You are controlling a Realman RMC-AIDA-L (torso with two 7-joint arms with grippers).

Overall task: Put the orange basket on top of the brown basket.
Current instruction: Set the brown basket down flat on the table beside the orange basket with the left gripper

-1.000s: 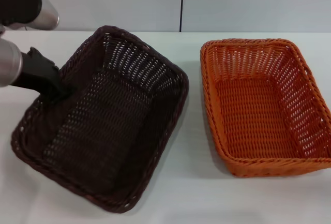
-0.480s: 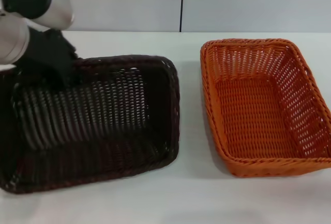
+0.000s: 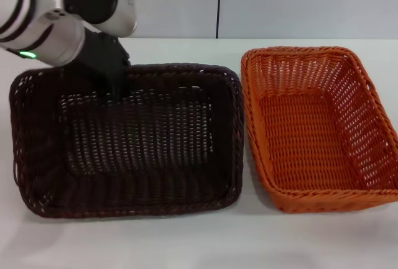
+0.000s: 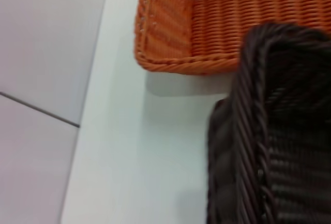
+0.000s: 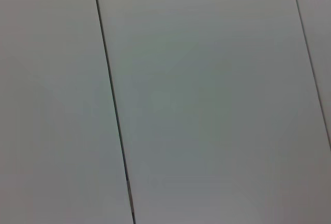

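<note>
Though its fingertips are hidden, the left tool (image 3: 115, 86) seems clamped on the brown basket's (image 3: 155, 176) far rim beside the orange basket (image 3: 311, 145).

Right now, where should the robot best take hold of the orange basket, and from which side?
Probably the braided rim of the orange basket, pinched from above on its outer long side, away from the brown basket: the rim is its only narrow edge, and that side stands free.
</note>
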